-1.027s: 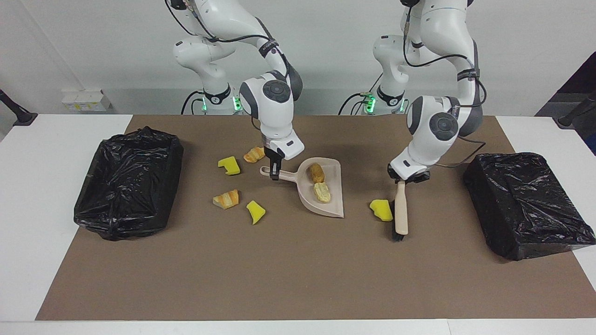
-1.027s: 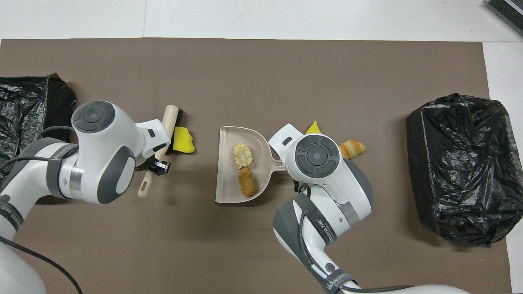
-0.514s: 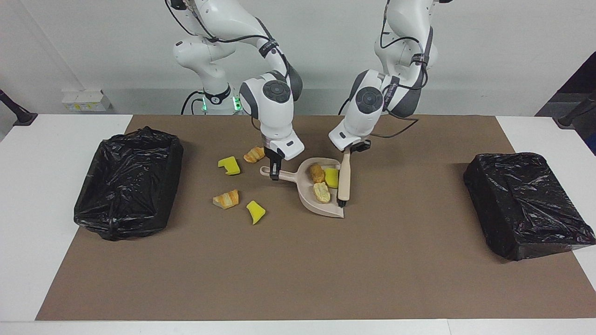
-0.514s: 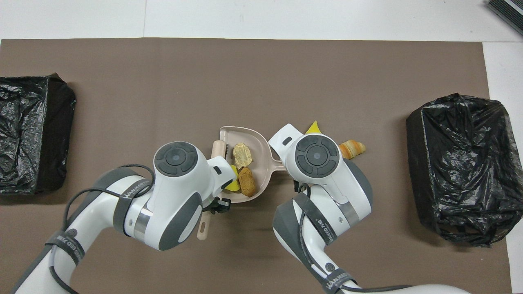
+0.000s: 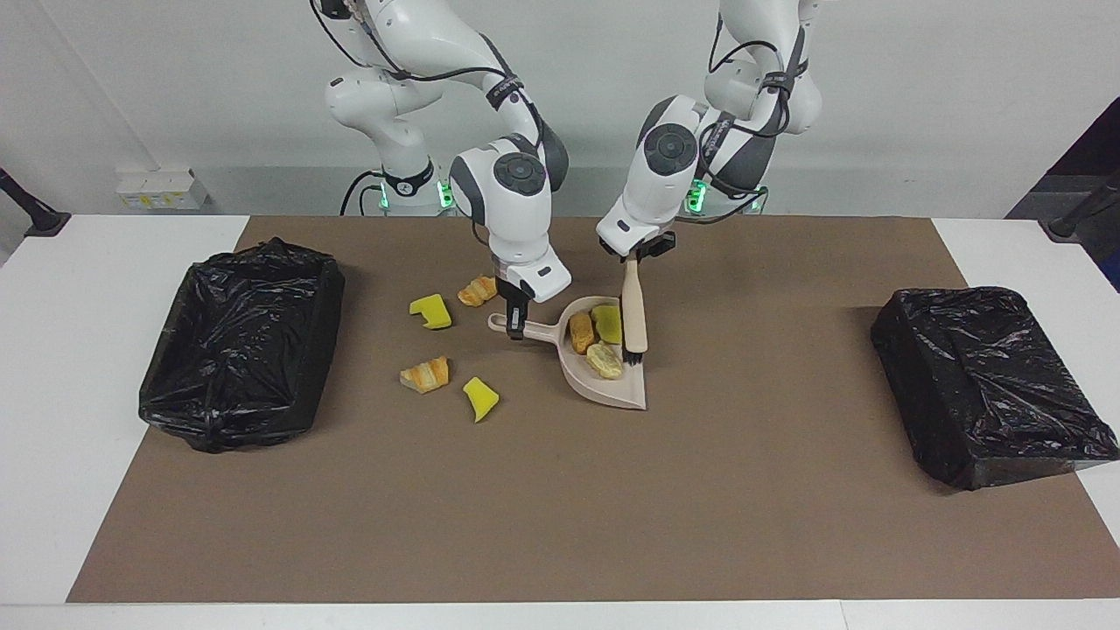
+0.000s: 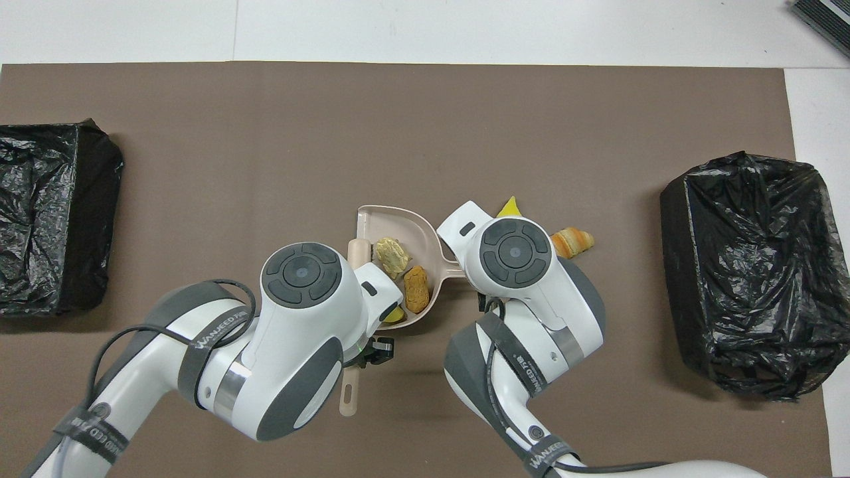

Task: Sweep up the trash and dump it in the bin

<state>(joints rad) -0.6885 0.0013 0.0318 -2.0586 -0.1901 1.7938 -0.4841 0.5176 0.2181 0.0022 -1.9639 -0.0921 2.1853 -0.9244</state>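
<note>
Risk first: loose scraps likely to roll off the open lip if the pan tips on the way to a bin; stragglers likely to skid off under a brisk stroke.

White counter (image 5: 105, 262) under a matte brown mat (image 5: 560, 507). Two boxy bins lined in crinkled glossy black plastic (image 5: 241, 341), (image 5: 989, 381), one at each end. Smooth beige plastic dustpan (image 5: 623, 389) mid-mat, handle clamped in right tool (image 5: 516, 325). Wood-handled, black-bristled brush (image 5: 633, 311) gripped by left tool (image 5: 632, 255), bristles at the pan. Trash: spongy yellow chunk (image 5: 606, 322) and two crusty bread pieces (image 5: 581, 332) in the pan; four scraps (image 5: 426, 374) on the mat toward the right arm's end.
</note>
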